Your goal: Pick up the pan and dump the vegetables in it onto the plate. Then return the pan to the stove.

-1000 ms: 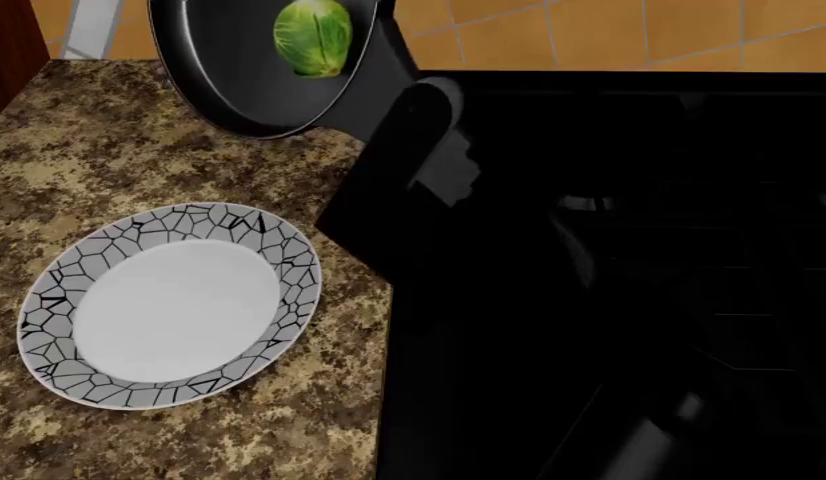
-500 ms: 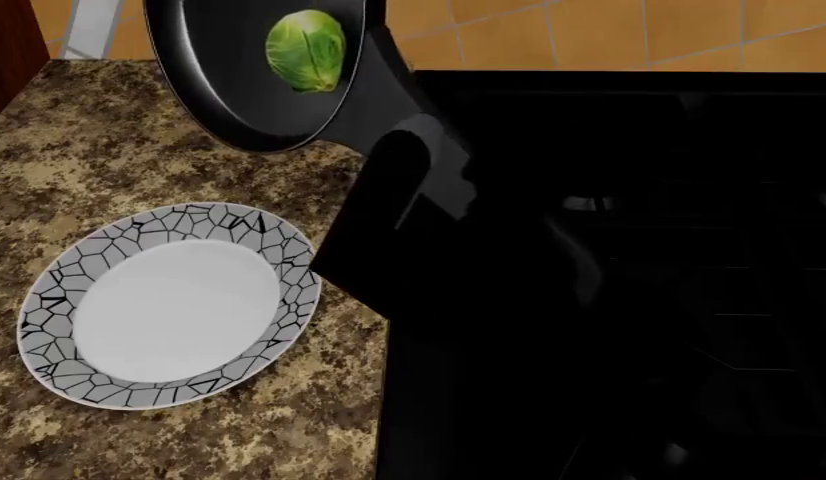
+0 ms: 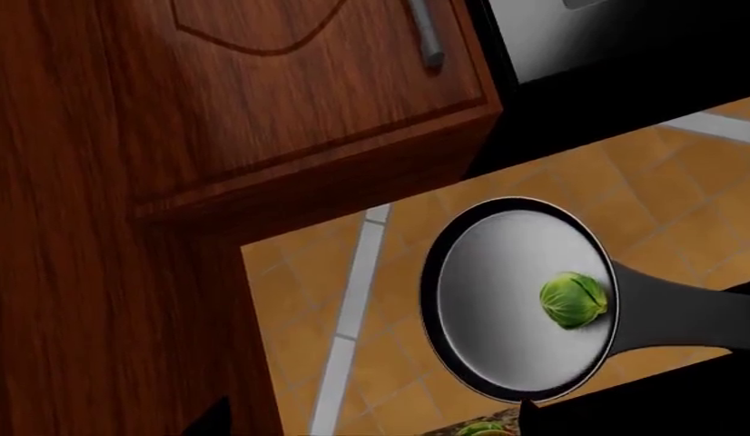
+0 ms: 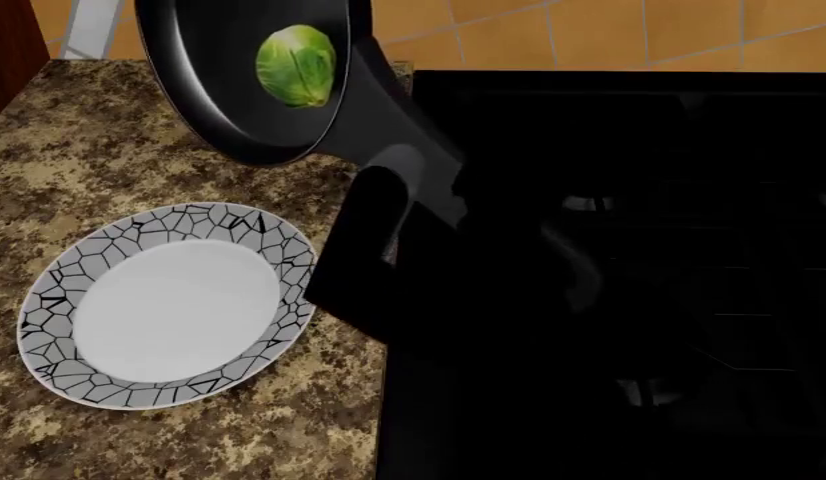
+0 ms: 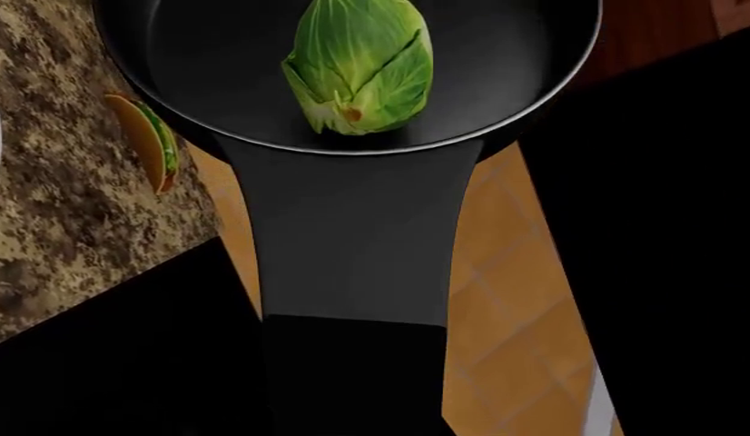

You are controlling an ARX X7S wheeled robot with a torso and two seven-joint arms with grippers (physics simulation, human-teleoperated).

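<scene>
The black pan [image 4: 226, 90] hangs tilted in the air over the counter, beyond the plate [image 4: 66, 270]. The green Brussels sprout [image 4: 297, 66] still lies inside it. My right gripper [image 4: 386, 195] is shut on the pan's long handle [image 5: 350, 236]. The right wrist view shows the pan's bowl [image 5: 205, 54] and the sprout [image 5: 360, 65] close up. The left wrist view sees the pan [image 3: 497, 272] and sprout [image 3: 574, 300] from afar. Only dark tips of my left gripper [image 3: 375, 427] show, wide apart and empty. The black stove [image 4: 627, 250] fills the right.
A speckled granite counter [image 4: 120, 150] carries the plate. A taco-like item [image 5: 145, 141] lies on the counter near the wall. A wooden cabinet [image 3: 230, 91] hangs above, and an orange tiled wall [image 4: 587, 30] runs behind.
The pan has shifted slightly left and down with the sprout in it. My right arm has swung a little leftward toward the plate.
</scene>
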